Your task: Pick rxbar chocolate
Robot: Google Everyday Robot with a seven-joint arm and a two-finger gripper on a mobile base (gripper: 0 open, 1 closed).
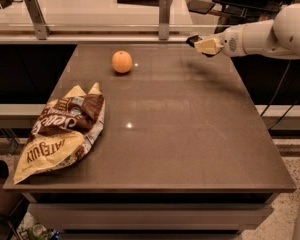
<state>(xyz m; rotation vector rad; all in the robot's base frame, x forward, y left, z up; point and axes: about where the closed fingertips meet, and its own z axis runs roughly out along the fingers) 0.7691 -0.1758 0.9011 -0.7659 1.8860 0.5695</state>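
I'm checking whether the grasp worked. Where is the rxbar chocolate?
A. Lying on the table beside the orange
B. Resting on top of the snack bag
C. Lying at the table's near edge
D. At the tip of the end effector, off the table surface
D: the dark rxbar chocolate is gripped at the tip of the end effector, above the far right part of the table, well away from the orange and the snack bag.

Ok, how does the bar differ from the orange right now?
The bar is dark; the orange is bright and round. The bar is clamped in the tool above the table's far right corner; the orange sits on the table, toward the far left. Only the bar's end shows; the orange shows whole. Both are small.
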